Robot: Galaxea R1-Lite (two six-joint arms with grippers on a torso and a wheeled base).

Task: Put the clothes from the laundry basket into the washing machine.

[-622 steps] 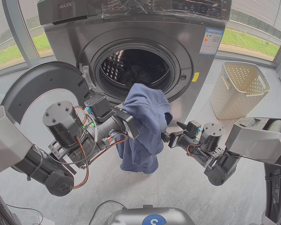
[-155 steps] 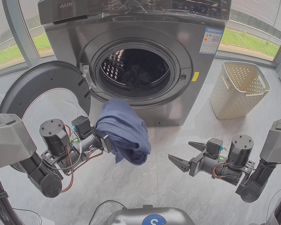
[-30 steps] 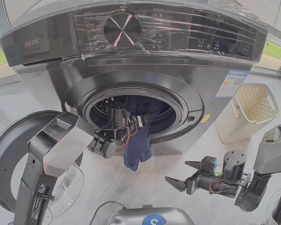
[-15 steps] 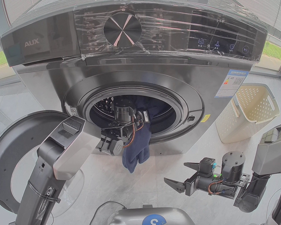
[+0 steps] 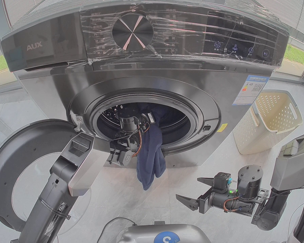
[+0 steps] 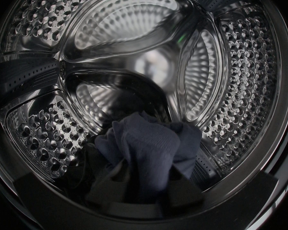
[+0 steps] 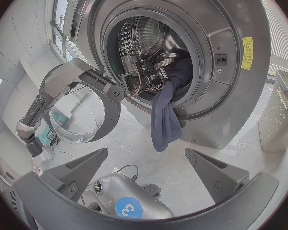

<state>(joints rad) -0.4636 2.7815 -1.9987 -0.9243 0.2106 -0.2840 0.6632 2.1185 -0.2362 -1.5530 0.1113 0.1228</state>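
A dark blue garment hangs over the lip of the washing machine opening, its lower half dangling down the front. My left gripper is inside the drum mouth, shut on the garment's upper end. In the left wrist view the bunched cloth sits between the fingers of the left gripper, facing the steel drum. My right gripper hovers open and empty above the floor, in front of the machine. In the right wrist view the right gripper has its fingers spread wide.
The round door stands swung open to the left, beside my left arm. A cream laundry basket stands on the floor right of the machine, no clothes visible in it. A dark item lies low in the drum.
The robot has moved up to the machine and my left arm carried the garment from the floor area into the opening. Over the last second the cloth settled lower and my right gripper sank slightly.
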